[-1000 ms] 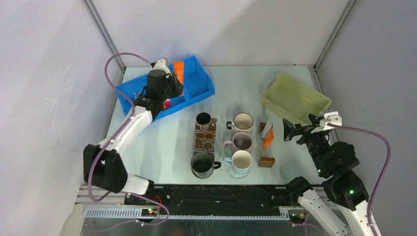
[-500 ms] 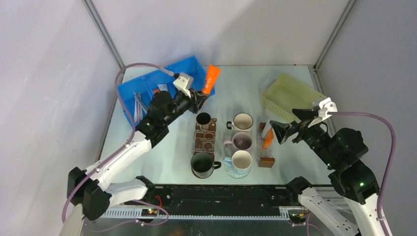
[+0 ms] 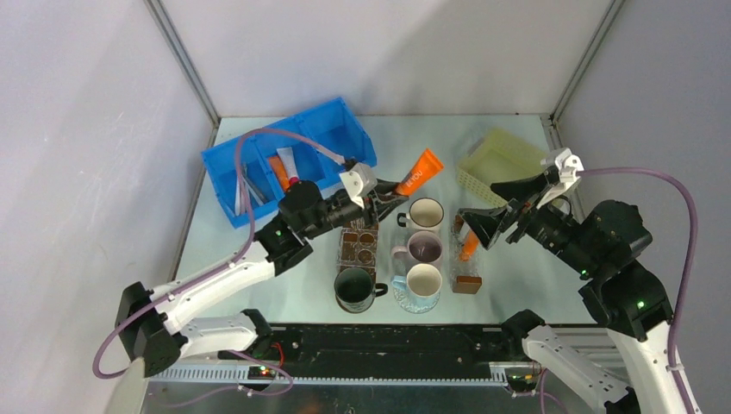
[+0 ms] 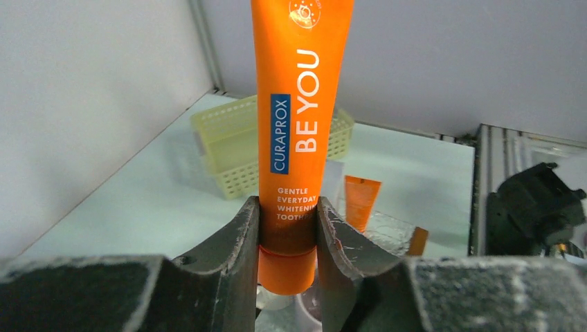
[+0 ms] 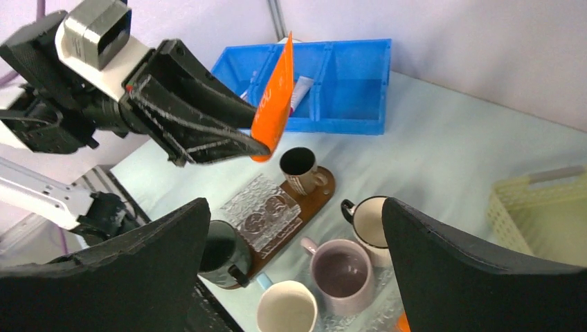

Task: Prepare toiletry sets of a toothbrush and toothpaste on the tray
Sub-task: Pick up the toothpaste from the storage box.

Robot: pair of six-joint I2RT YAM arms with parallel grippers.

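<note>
My left gripper is shut on an orange toothpaste tube, holding it near its cap in the air above the mugs. The left wrist view shows the tube upright between the closed fingers. My right gripper is open and empty, hovering over the right side of the mugs, apart from the tube. More toothpaste tubes and grey toothbrushes lie in the blue bin. The brown tray holds a clear box and dark mugs.
A white mug, a pink mug and a blue-handled mug stand in a column. A dark mug sits on the tray. A clear box with an orange tube stands right of the mugs. A yellow basket is at the back right.
My left arm has lifted the orange tube out of the blue bin and carried it right, over the mugs. My right gripper has swung left towards the mugs, still open.
</note>
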